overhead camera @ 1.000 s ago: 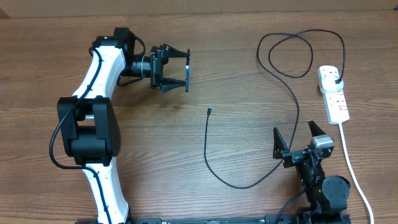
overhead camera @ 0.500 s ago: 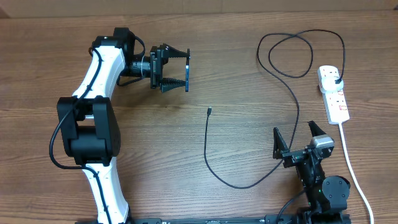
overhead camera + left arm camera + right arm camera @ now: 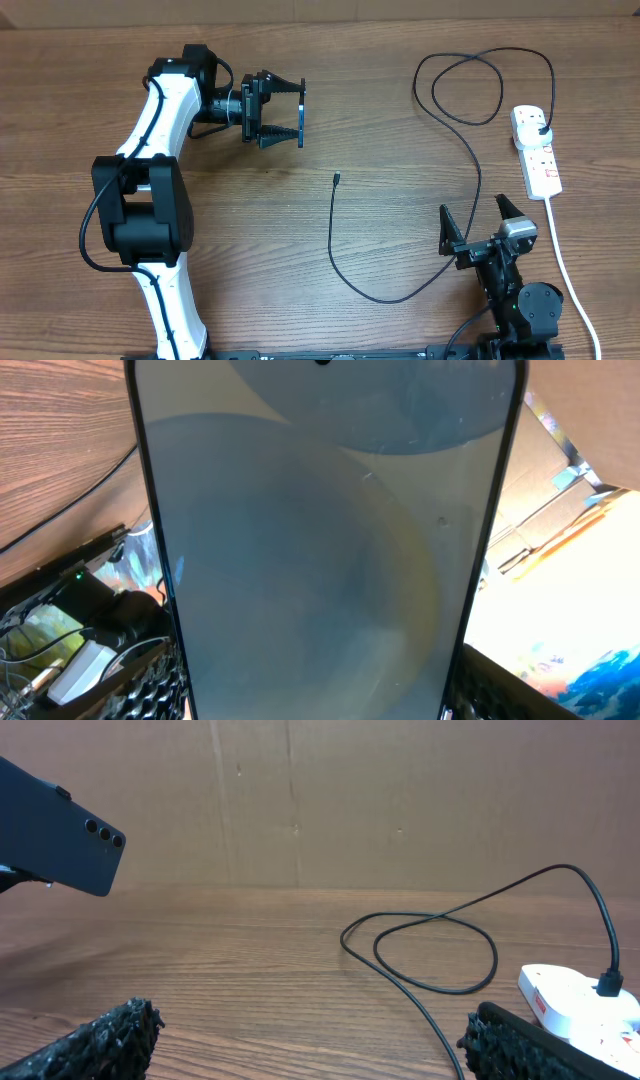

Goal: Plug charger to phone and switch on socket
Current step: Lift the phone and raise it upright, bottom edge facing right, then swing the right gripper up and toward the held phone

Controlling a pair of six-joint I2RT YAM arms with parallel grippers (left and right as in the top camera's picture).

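My left gripper (image 3: 298,113) hovers over the table's upper left, shut on the phone (image 3: 304,105), which shows edge-on from overhead. In the left wrist view the phone (image 3: 320,560) fills the frame between the fingers (image 3: 160,690), its screen pale blue-grey. The right wrist view catches its dark back (image 3: 55,825) with several lenses. The charger (image 3: 345,265), a thin black cable, lies loose; its connector tip (image 3: 337,179) rests mid-table and its plug (image 3: 540,125) sits in the white socket (image 3: 543,165) at the right. My right gripper (image 3: 478,222) stands open near the front, holding nothing.
The socket's thick white cord (image 3: 565,265) runs toward the front right corner. The charger loops (image 3: 430,955) on the wood ahead of my right gripper (image 3: 310,1040), with the socket (image 3: 575,1000) to its right. A cardboard wall (image 3: 350,800) backs the table.
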